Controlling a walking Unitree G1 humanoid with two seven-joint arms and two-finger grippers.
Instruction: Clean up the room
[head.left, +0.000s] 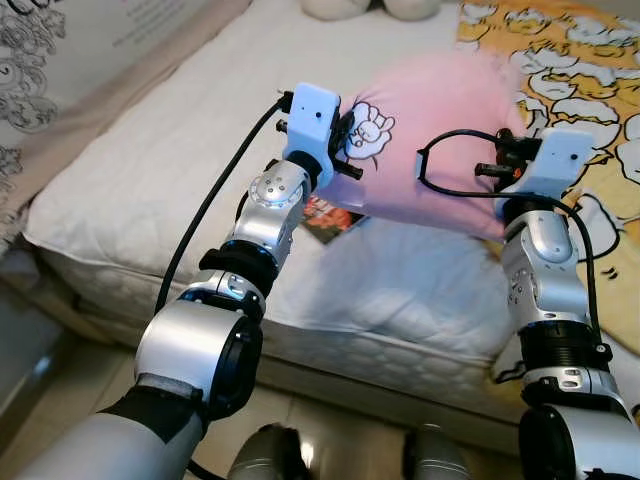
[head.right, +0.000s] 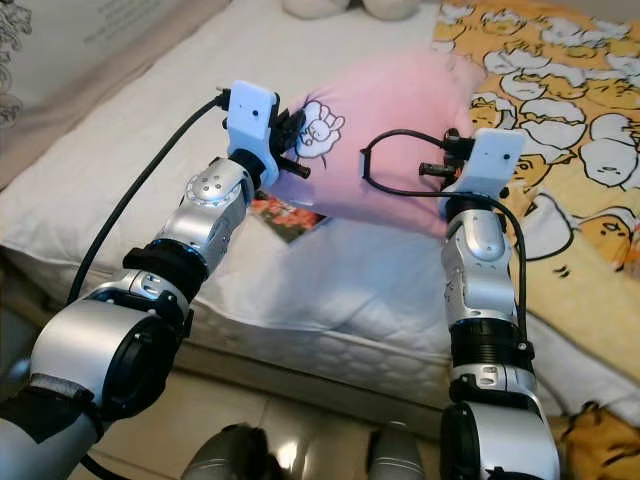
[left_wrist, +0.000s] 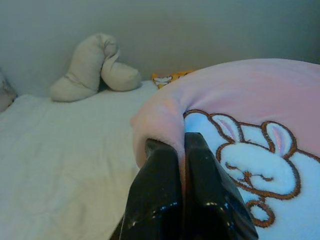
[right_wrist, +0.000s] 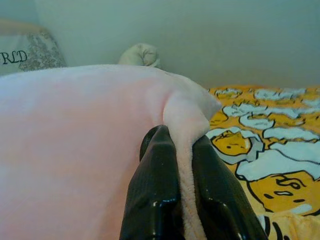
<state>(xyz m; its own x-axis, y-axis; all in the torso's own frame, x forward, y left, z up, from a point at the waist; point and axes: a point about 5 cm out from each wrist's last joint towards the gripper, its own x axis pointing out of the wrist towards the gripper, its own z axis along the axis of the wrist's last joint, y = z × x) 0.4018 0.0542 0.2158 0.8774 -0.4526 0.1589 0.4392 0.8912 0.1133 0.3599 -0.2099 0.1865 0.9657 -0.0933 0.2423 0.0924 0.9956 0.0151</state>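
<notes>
White mattress (head.left: 150, 190); above it hangs a pink pillow (head.left: 440, 150), soft, light, likely floppy. Left gripper (left_wrist: 182, 150) and right gripper (right_wrist: 182, 145) each pinch a near corner, sensible holds

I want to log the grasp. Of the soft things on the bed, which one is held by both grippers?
The pink fleece pillow with the white rabbit picture. The left gripper and right gripper each pinch its edge; the cream plush toy lies apart, untouched.

Two silver jointed arms, black collar rings, white wrist camera boxes, looping black cables, glossy black pincer fingers (left_wrist: 165, 200)
</notes>
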